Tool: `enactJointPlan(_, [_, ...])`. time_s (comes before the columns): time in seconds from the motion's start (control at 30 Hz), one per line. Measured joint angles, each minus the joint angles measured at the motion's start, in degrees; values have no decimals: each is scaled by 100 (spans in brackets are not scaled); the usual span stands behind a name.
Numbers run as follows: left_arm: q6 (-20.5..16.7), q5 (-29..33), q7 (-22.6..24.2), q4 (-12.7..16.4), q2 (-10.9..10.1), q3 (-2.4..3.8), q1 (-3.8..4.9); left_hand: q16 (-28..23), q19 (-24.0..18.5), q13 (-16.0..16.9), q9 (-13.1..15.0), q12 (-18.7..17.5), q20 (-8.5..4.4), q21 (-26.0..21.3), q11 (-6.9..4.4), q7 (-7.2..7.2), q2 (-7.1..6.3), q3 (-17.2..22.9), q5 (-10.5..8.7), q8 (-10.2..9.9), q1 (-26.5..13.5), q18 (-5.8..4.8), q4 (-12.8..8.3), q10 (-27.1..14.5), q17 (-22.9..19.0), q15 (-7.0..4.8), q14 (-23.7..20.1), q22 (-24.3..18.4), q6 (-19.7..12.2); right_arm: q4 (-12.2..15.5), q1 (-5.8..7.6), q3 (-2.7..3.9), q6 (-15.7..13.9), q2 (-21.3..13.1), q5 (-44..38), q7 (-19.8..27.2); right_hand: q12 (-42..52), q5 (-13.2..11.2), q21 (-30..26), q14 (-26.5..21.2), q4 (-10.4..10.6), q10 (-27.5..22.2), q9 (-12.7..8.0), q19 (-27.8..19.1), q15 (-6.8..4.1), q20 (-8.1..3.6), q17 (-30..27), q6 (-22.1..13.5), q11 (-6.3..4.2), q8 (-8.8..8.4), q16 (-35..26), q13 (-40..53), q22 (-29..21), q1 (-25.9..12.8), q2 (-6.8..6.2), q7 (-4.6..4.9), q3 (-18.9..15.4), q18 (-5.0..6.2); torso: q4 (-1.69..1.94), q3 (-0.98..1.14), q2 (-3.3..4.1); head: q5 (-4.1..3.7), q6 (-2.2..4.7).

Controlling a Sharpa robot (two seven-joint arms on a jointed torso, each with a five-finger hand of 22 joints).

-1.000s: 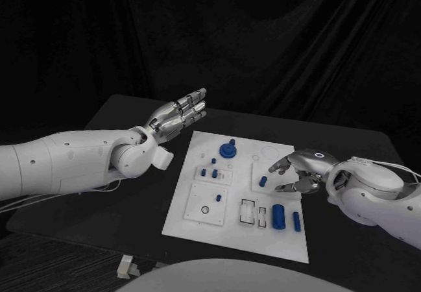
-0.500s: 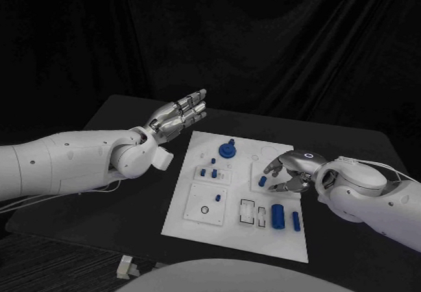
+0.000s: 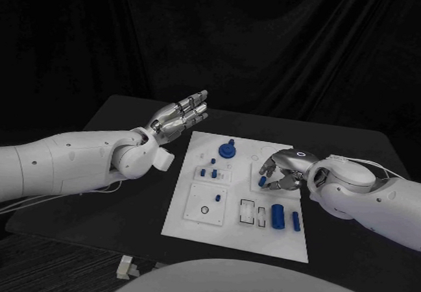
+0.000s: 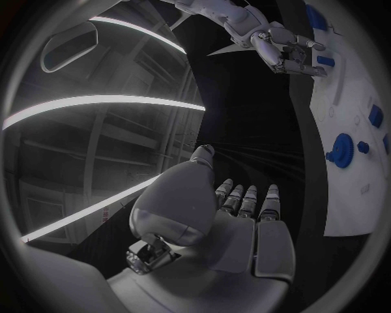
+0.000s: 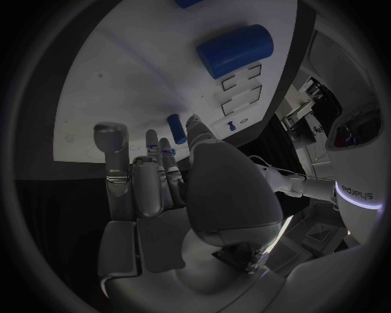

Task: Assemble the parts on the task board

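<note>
The white task board lies mid-table with several blue parts on it. My right hand hovers low over its right middle, fingers curled apart around a small blue peg. In the right wrist view that peg lies on the board just off the fingertips, with no grip visible. A large blue cylinder lies farther out. My left hand is raised off the board's far left corner, fingers straight, palm holding nothing.
A blue gear-shaped part stands at the board's far side, also in the left wrist view. Small pegs sit left of centre. A blue cylinder and a short bar lie near the right front.
My right hand has slid left over the board and closed in on the small blue peg. The left arm has not moved.
</note>
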Motion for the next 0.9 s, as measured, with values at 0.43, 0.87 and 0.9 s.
enactJointPlan(0.43, [46,0,-35,-35,37,0,-16,0,0,1,0,0,0,0,0,0,28,47,23,0,28,-1,-48,0,2,0,0,0,0,-49,-5,0,4,123,17,34,83,201,155,-4,-104,253,53,31,-49,-31,94,364,-69,61,90,7,-1,169,90,28,9,0,-2,-3,-1,-16,0])
enactJointPlan(0.87, [93,0,-67,-60,62,0,-36,0,-14,-3,4,0,27,0,1,12,28,63,35,0,29,-1,-95,0,3,42,0,-1,13,-106,-20,1,28,162,23,41,-133,651,97,-4,-339,397,120,-3,-49,-64,-40,911,-69,95,65,-64,-1,761,98,30,325,0,-4,0,-2,2,0])
enactJointPlan(0.9, [99,0,-70,-65,67,0,-39,0,1,-3,4,0,41,0,1,20,28,64,46,0,29,-1,-95,0,4,42,0,-2,20,-107,-20,1,28,162,24,42,-134,666,82,-4,-349,429,125,-19,-49,-80,-55,927,-62,95,48,-64,-1,777,86,19,354,0,-5,0,-2,-2,0])
